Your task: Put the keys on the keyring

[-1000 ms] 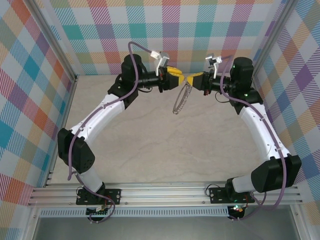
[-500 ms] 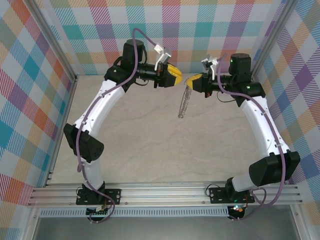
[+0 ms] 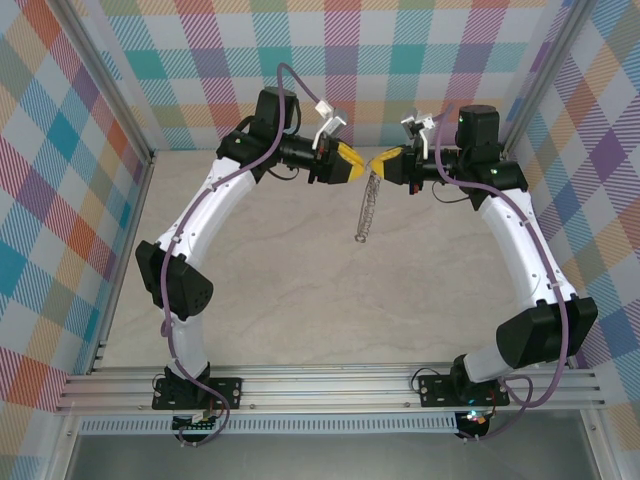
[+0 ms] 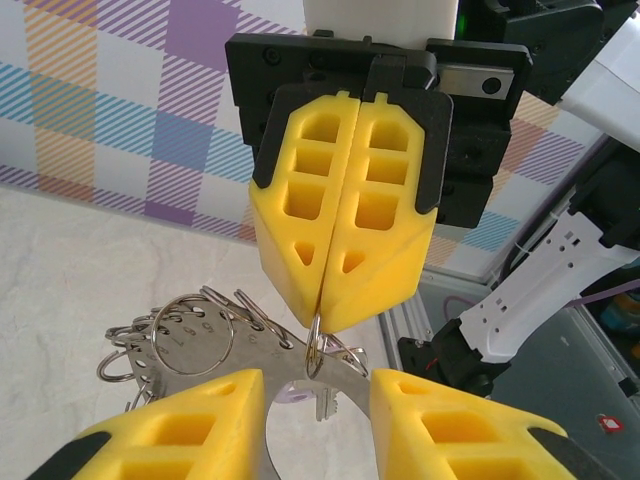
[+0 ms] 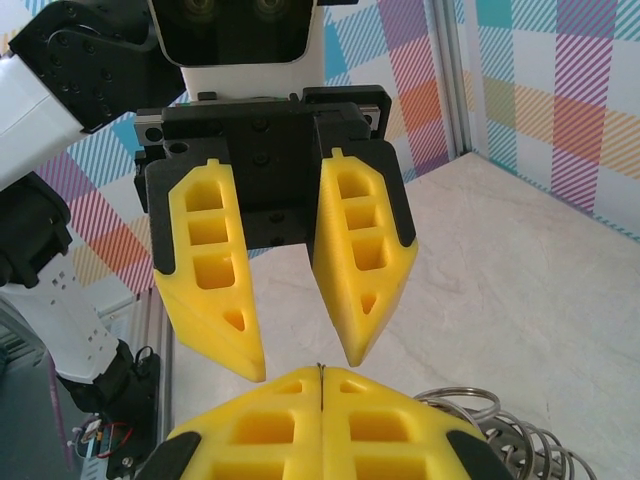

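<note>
Counter [image 3: 300, 300], pale and marbled, is spreading between plaid walls, and above its far part both arms are arching inward so that their yellow tips are nearly meeting. The left gripper [image 3: 358, 162] is pointing at the right gripper [image 3: 384, 160]. Its jaws are standing parted and released, gripping nothing. The right jaws are pressing flat together, clenched on the top of the keyring [image 3: 369, 206]. The keyring is hanging almost edge-on in the air, with its lower end dangling above the counter. In the left wrist view its wire loops are fanning out to the left of the clenched tips. The key [image 4: 321, 402] is dangling just beneath those tips, between the left gripper's spread fingers [image 4: 200, 425].
</note>
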Available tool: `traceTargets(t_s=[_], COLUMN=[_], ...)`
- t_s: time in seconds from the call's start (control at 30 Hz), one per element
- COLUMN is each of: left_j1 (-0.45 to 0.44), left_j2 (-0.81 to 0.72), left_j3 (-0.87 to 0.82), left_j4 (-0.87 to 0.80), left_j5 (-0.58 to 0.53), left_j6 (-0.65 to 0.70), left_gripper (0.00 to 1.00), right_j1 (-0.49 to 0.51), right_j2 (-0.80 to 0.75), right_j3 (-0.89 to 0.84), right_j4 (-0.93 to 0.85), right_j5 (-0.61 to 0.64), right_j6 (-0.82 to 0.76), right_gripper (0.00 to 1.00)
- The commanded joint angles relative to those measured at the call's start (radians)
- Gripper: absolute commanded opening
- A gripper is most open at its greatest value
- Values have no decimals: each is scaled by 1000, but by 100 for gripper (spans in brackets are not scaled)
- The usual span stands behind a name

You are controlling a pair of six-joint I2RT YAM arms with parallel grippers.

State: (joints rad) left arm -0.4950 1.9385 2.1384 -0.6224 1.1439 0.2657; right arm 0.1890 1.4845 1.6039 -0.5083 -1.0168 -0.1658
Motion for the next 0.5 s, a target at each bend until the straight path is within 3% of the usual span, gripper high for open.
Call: traceTargets(t_s=[0.0, 0.47], left_j1=[-2, -22], left_j2=[8, 21], left_j3=[32, 41], left_j4=[25, 85], left_j5=[33, 37], left_j6=[-8, -51], left_gripper=[33, 32], right_j1=[-9, -8], right_j2=[1, 0], right_j3=[20, 1], right_j4=[49, 74], right_j5=[-58, -69], right_j6=[2, 20], right_gripper=[0, 0])
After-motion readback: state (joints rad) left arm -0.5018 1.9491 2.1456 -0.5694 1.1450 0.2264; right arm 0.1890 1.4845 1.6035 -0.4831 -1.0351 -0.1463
